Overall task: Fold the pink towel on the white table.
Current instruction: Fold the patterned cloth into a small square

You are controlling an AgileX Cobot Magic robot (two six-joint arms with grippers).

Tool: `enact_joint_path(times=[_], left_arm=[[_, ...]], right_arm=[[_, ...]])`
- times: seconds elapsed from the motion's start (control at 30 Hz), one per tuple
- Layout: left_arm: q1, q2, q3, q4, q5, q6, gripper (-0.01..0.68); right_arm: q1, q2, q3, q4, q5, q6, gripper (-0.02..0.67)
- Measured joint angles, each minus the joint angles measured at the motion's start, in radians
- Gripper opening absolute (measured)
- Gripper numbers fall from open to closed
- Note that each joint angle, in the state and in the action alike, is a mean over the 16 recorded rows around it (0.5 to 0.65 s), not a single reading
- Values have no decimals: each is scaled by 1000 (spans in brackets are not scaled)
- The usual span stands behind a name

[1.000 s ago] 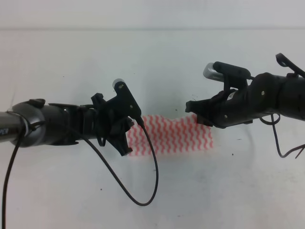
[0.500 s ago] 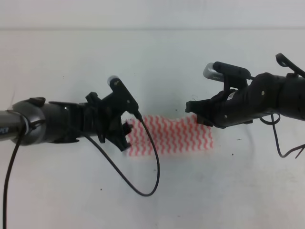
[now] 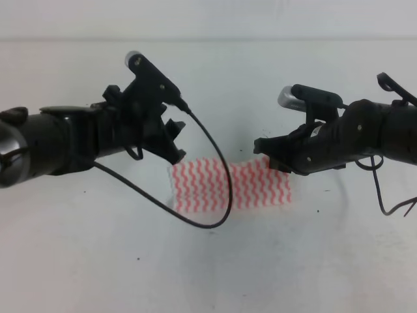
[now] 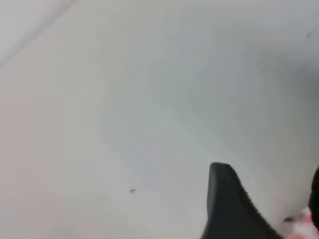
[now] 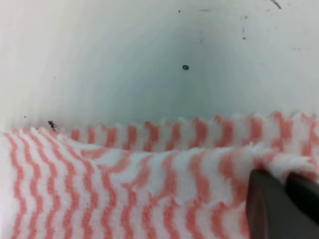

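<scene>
Right gripper [image 3: 266, 158] fingers pinch pink towel [image 3: 221, 186] edge; left gripper [image 3: 174, 151] fingers' state unclear, mostly cropped.

The light is bright and even, and the white table [image 3: 215, 85] looks washed out. Only soft, faint shadows sit under the arms. The left wrist picture is very blurry. The right wrist picture is sharp on the pink towel [image 5: 124, 184], with darker corners

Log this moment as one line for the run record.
left claw: raised near towel's far-left corner, grip unclear | right claw: shut on pink towel far-right edge | towel: folded strip on white table
</scene>
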Motion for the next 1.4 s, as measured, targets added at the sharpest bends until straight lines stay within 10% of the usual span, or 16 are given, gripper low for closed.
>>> enact_joint_path(times=[0.6,1.4], left_arm=[[0,57,43,96,425,-97,18],[-41,122,37,117,477,-24,-5]], right_arm=[[0,0,0,0,0,0,-15],[0,0,0,-1,0,0,-16]])
